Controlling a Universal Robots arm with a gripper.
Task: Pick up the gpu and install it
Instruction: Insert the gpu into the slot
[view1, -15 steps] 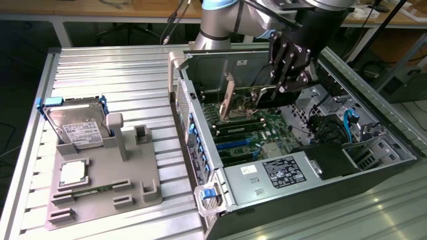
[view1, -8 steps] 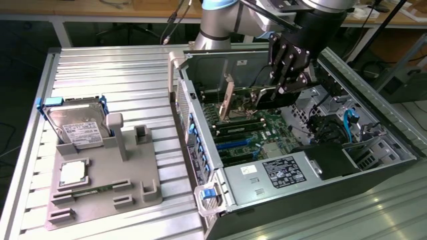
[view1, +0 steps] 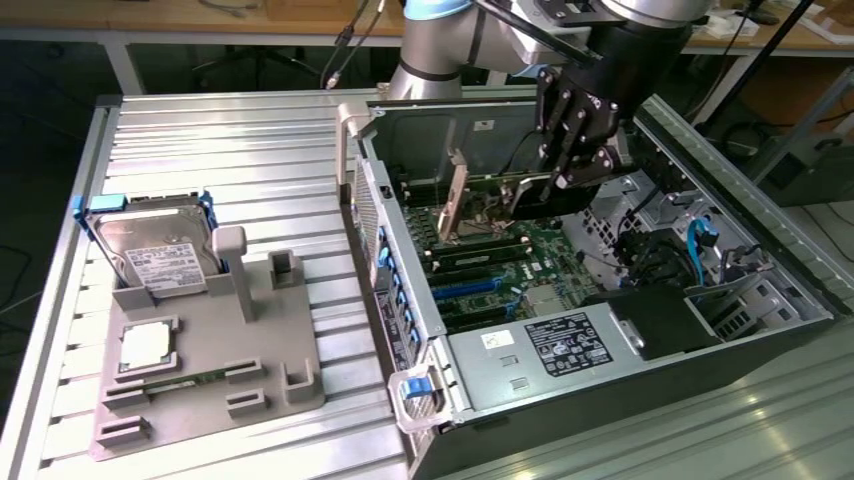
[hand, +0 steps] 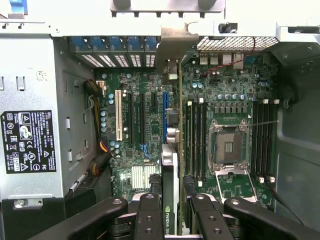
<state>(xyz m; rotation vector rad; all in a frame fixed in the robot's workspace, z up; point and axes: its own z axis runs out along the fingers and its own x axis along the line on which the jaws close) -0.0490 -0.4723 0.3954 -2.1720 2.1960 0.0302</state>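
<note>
The hand (hand: 173, 202) pinches the gpu (hand: 170, 167) on edge, inside the open case (view1: 358, 150), just above the motherboard (view1: 534, 250). The card's bracket is still short of the rear slot openings. Memory slots and the socket (hand: 227, 147) lie along one side of it and expansion slots (hand: 142, 117) along the other. The power supply (view1: 561, 340) sits near. A hard drive (view1: 160, 255) stands on the grey fixture (view1: 200, 395) on the worktop (view1: 214, 140), well apart.

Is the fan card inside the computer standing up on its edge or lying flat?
Standing on its edge: the gpu shows as a thin strip above the motherboard, clamped in the gripper. Whether it is seated, cannot tell.
</note>
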